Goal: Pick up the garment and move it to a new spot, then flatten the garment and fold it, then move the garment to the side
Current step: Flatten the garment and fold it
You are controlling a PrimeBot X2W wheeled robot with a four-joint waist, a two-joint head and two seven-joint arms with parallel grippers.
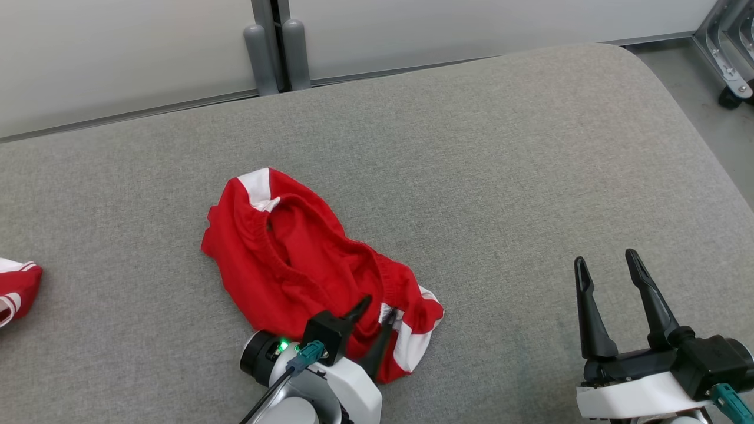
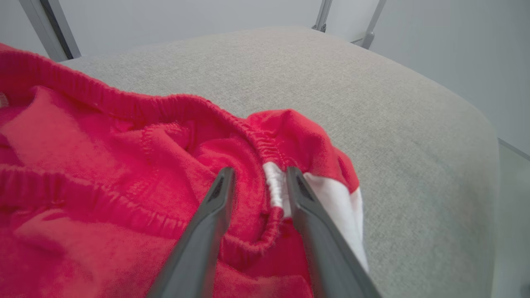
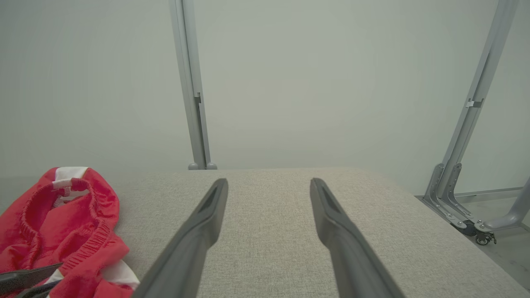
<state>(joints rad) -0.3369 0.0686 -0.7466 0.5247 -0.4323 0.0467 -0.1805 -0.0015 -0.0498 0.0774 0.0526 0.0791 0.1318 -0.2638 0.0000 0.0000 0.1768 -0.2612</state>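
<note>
The garment [image 1: 294, 259] is a pair of red shorts with white side stripes, lying crumpled left of centre on the grey padded table [image 1: 500, 147]. My left gripper [image 1: 379, 307] is low over its near right end. In the left wrist view its jaws [image 2: 258, 176] stand apart, straddling a fold of the elastic waistband where red meets white on the garment [image 2: 103, 165]. The white band touches one finger. My right gripper [image 1: 606, 259] hovers open over bare table at the lower right, holding nothing [image 3: 268, 182]. The garment [image 3: 62, 215] lies to its left.
Another red and white piece of cloth [image 1: 15, 288] lies at the table's left edge. Two grey posts [image 1: 277, 53] stand behind the table against a pale wall. A metal frame with a caster [image 1: 730, 88] stands on the floor beyond the table's rounded right corner.
</note>
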